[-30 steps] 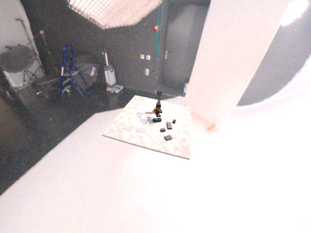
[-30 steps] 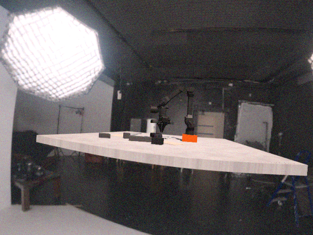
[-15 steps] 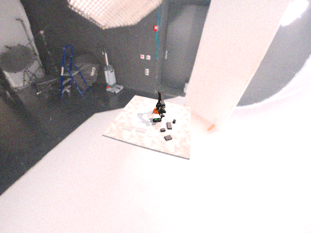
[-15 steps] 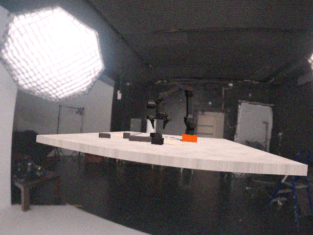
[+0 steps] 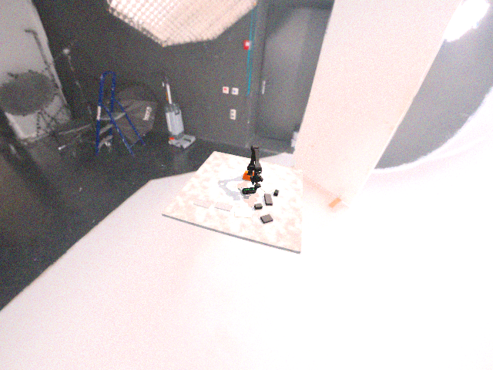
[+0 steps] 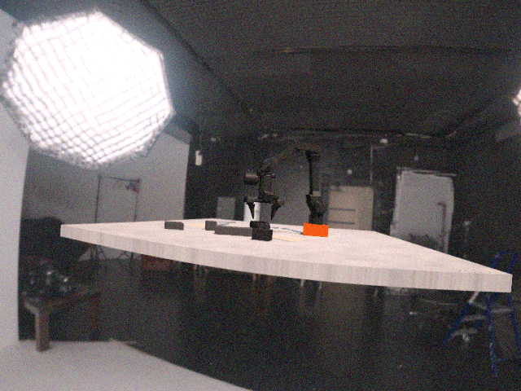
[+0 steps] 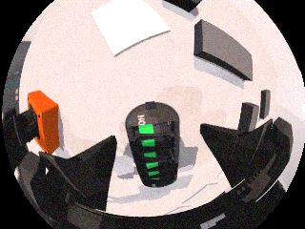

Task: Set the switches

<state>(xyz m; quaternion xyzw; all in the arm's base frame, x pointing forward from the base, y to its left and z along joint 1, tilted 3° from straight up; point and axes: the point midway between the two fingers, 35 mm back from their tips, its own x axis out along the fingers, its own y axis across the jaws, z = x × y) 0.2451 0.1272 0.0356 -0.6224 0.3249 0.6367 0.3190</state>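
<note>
The dark grey controller unit [image 5: 249, 191] [image 7: 168, 143] sits on its base on the bench [image 5: 223, 167] [image 6: 378, 257], with its switches facing up. In the wrist view the ON print is near its far end, and a column of green switch ends runs down its left side. Which end of each rocker is down is too small to tell. The label underneath is hidden. My gripper [image 5: 257, 186] [image 6: 263, 217] [image 7: 159, 134] is open and empty above the unit, with one finger to each side of it in the wrist view.
A long grey module [image 5: 268, 199] [image 6: 233, 230] [image 7: 224, 50] and small dark blocks [image 5: 258, 206] [image 6: 261, 234] [image 7: 249, 116] lie to the right of the unit in the wrist view. A white plate [image 7: 129, 24] lies beyond it. The orange block [image 6: 315, 230] [image 7: 45, 119] is at the arm's base.
</note>
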